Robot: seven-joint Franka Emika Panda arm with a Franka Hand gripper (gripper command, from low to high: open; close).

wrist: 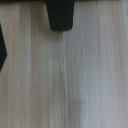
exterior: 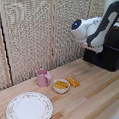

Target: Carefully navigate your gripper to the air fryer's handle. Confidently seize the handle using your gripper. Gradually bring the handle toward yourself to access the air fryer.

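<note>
The air fryer (exterior: 106, 54) stands on the wooden table (exterior: 92, 94) at the exterior view's right, partly behind the arm (exterior: 96, 28). The claw is open.

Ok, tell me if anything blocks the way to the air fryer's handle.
Nothing visible does. The arm hangs right by the air fryer; the mug and bowl sit well off. The handle itself isn't clearly visible.

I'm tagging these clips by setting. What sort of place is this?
Probably a mock kitchen or dining corner: a wooden table holding a floral-rimmed plate, a pink mug and a black boxy air fryer, before woven screens.
</note>
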